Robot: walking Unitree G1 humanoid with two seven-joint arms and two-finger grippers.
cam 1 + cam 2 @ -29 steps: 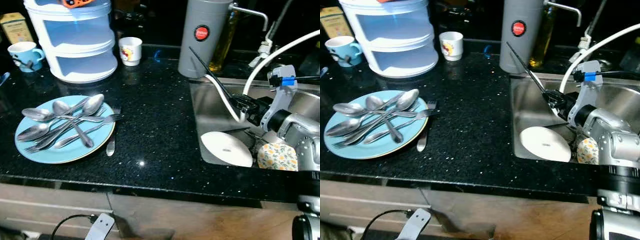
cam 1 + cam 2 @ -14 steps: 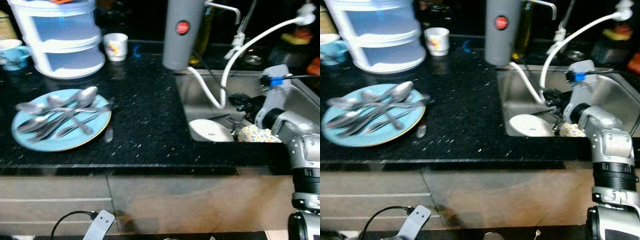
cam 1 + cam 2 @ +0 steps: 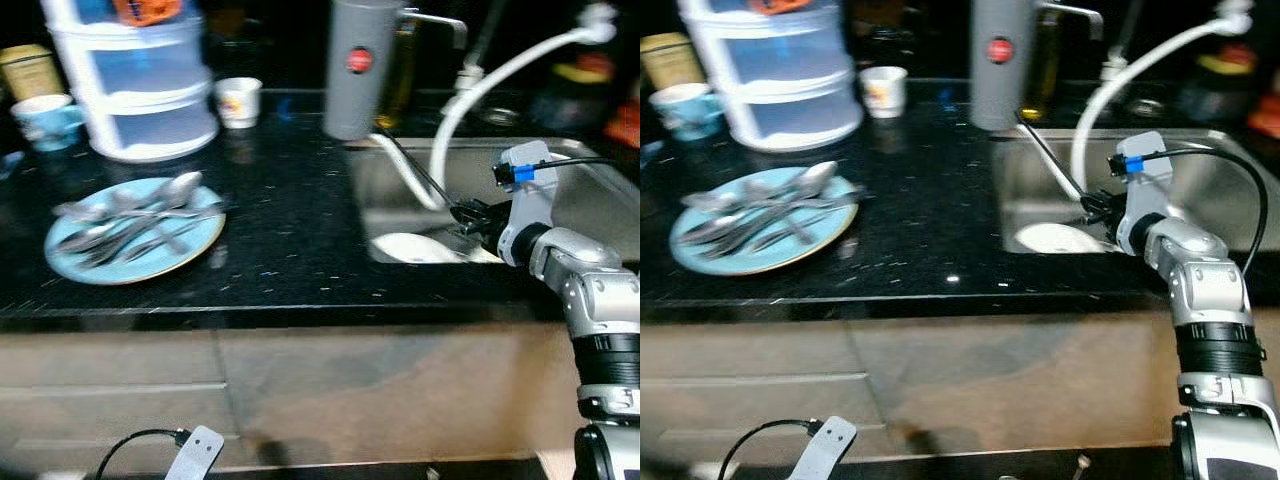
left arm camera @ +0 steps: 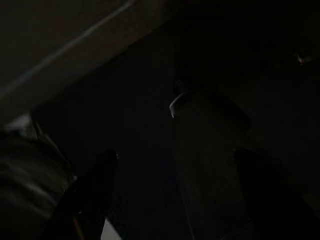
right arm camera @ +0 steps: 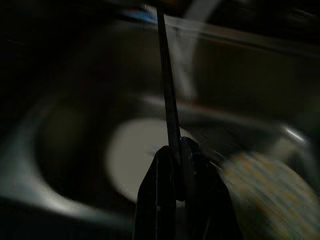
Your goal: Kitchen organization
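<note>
My right gripper [image 3: 468,212] hangs over the steel sink [image 3: 585,175], shut on a thin black utensil [image 3: 418,172] that slants up toward the counter. In the right wrist view both fingers [image 5: 162,170] pinch this thin black utensil [image 5: 167,90]. Below it in the sink lie a white plate [image 3: 412,248] and a flowered bowl [image 5: 260,185]. A blue plate [image 3: 190,250] on the black counter carries several spoons [image 3: 135,215] and forks. My left gripper [image 4: 175,165] hangs idle in the dark, its fingers apart.
At the back stand a stacked plastic container [image 3: 140,90], a white cup [image 3: 240,100], a blue mug [image 3: 45,115] and a grey cylinder [image 3: 355,65]. A white hose [image 3: 500,75] arcs over the sink. The cable and grey bracket by the cabinet are part of my left arm.
The camera has pulled back, so more cabinet front shows and the counter looks farther off. My right gripper still holds the black utensil over the sink.
</note>
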